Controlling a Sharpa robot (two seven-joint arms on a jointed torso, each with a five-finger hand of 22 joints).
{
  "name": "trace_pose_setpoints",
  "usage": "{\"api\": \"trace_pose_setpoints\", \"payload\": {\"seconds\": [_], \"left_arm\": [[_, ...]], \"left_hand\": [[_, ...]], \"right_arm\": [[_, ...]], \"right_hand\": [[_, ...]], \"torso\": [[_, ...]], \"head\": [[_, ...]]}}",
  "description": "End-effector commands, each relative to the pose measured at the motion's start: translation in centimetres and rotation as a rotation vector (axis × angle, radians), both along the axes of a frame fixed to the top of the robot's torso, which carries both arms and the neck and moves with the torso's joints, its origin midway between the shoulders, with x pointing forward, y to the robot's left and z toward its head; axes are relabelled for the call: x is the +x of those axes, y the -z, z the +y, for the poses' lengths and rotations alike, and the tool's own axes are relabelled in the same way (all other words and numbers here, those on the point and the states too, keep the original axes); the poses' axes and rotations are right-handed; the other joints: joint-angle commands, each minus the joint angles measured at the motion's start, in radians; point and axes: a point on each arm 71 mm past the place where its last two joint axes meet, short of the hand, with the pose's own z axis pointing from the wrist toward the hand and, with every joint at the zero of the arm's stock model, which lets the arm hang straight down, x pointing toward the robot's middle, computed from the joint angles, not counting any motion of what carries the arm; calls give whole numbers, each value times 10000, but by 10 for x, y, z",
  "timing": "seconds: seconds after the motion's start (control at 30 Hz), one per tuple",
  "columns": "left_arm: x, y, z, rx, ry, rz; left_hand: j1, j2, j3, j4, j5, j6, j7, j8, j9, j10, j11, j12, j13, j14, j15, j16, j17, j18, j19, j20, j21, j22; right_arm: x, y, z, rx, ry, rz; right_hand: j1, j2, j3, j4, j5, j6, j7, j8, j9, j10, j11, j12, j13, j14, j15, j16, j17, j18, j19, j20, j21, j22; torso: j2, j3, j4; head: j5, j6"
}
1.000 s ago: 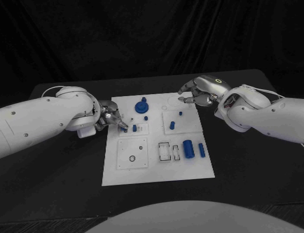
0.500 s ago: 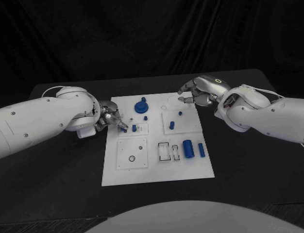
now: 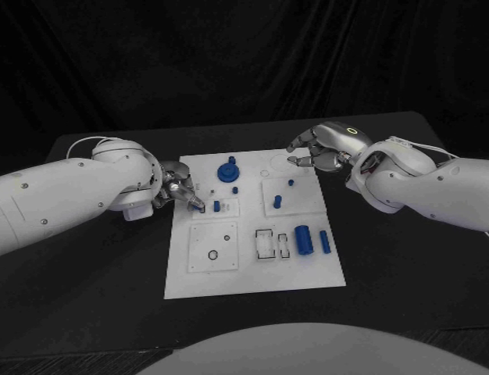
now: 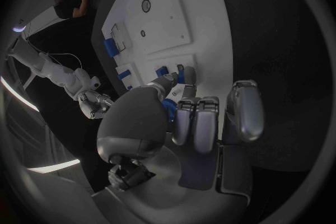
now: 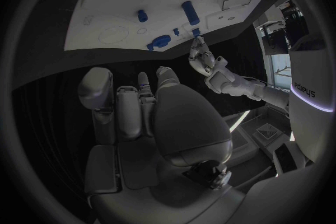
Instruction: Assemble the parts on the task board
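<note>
Left hand worked a peg at the board's left edge.
On the black surface [image 3: 98,273] the white rectangular task board [image 3: 256,273] lay central; your left hand [image 3: 177,190] pinched a small blue peg [image 4: 181,74] to seat it, while your right hand [image 3: 321,147] hovered curled, holding nothing.

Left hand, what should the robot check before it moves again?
1. Left hand at the task board's left edge, fingertips by the small blue peg: ok.
2. Is it really holding a part? Something blue shows by its fingers in the left wrist view: cannot tell.
3. Right hand off the board's far right corner, out of the way: ok.
4. Big blue cylinder lying untouched on the board: ok.
5. Blue round knob standing on the board: ok.
</note>
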Motion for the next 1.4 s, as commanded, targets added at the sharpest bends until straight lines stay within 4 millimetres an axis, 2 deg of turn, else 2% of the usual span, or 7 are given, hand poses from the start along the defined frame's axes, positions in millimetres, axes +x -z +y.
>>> {"api": "trace_pose_setpoints", "payload": {"seconds": [0.03, 0.27, 0.53, 1.03, 1.4], "left_arm": [[0, -1, -1, 109, 318, -135], [1, -1, -2, 137, 337, -135], [0, 0, -4, 168, 418, -70], [1, 0, -9, 184, 528, -19], [1, 2, -8, 290, 523, 74]], "left_hand": [[51, 26, 542, -478, -25, 21, -43, 23, -4, 1041, -76, 27, 2633, 1075, -75, 27, 2635, 44, 42, -15, 36, 1760], [40, 39, 560, -471, -31, 25, -46, 23, -9, 1041, -79, 27, 2633, 1075, -76, 27, 2635, 47, 37, -16, 22, 1756], [-16, 52, 584, -438, -54, 29, -44, 20, -21, 1041, -79, 27, 2633, 1075, -79, 27, 2635, 49, 35, -18, 10, 1753], [-37, 55, 594, -427, -60, 29, -45, 18, -26, 1041, -79, 27, 2633, 1075, -79, 27, 2635, 52, 31, -19, -2, 1749], [-44, 67, 611, -424, -56, 28, -47, 16, -30, 1041, -80, 27, 2633, 1075, -80, 27, 2635, 53, 27, -20, -12, 1746]], "right_arm": [[0, 1, -1, -8, 158, 108], [0, 2, -1, -10, 162, 131], [0, 2, -2, -16, 172, 144], [1, 2, -1, -23, 174, 155], [1, 2, -1, -21, 185, 153]], "right_hand": [[86, -11, 51, 6, 39, 73, -3, -45, -17, 289, -288, -34, -1010, 333, -80, -40, 283, 69, -60, 12, -49, 1174], [86, -11, 51, 6, 39, 73, -3, -45, -17, 289, -288, -34, -1010, 333, -80, -40, 283, 69, -60, 12, -49, 1174], [101, -20, 66, 22, 44, 84, 1, -54, -22, 284, -284, -40, -1017, 330, -78, -54, 272, 71, -61, 13, -73, 1170], [111, -22, 73, 22, 48, 86, 1, -58, -23, 285, -284, -39, -1016, 331, -77, -51, 274, 72, -62, 13, -81, 1169], [111, -22, 73, 22, 48, 86, 1, -58, -23, 285, -284, -39, -1016, 331, -77, -51, 274, 72, -62, 13, -81, 1169]], "torso": [[0, -4, -1], [1, 12, 3], [0, 12, 26], [-12, 19, -4], [-10, 8, -15]], "head": [[3, -1], [22, -1], [1, -1], [8, -1], [11, -1]]}}
